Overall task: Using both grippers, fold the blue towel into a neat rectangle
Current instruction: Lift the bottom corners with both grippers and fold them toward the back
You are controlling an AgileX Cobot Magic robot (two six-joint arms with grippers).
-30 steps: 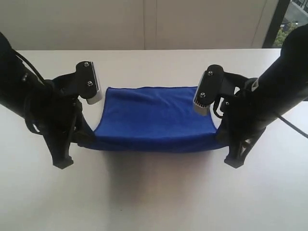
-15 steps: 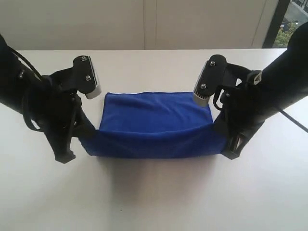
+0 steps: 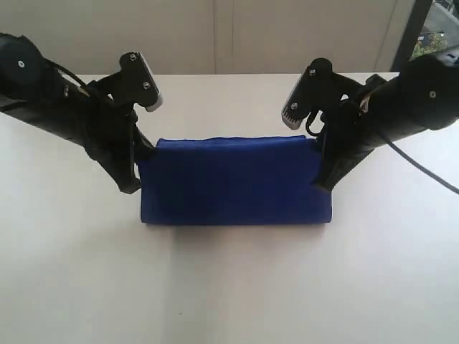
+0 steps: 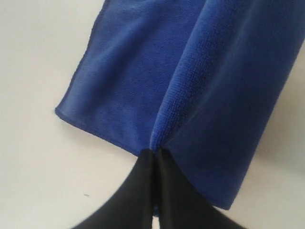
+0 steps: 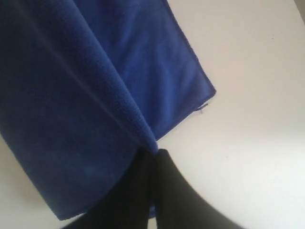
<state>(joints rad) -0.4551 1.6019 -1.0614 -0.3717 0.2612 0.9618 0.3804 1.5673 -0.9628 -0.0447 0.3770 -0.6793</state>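
Observation:
The blue towel (image 3: 235, 180) lies doubled over on the white table, its upper layer held up at the far edge and draped toward the front. My left gripper (image 3: 143, 152) is shut on the towel's left corner, and the wrist view shows the cloth (image 4: 209, 86) pinched between the black fingers (image 4: 138, 191). At the right corner my right gripper (image 3: 317, 152) is shut on the towel (image 5: 71, 105) in the same way, its fingers (image 5: 164, 191) pressed together. A lower layer with its thin hem lies flat beneath in both wrist views.
The white table (image 3: 229, 287) stretches bare in front of the towel and to both sides. A pale wall runs behind the table's far edge. A window shows at the top right (image 3: 434, 29).
Both grippers have carried the towel's held edge from the near side up and toward the far edge, holding the lifted half above the flat half. The sagging sling has become a raised sheet hanging from the grippers.

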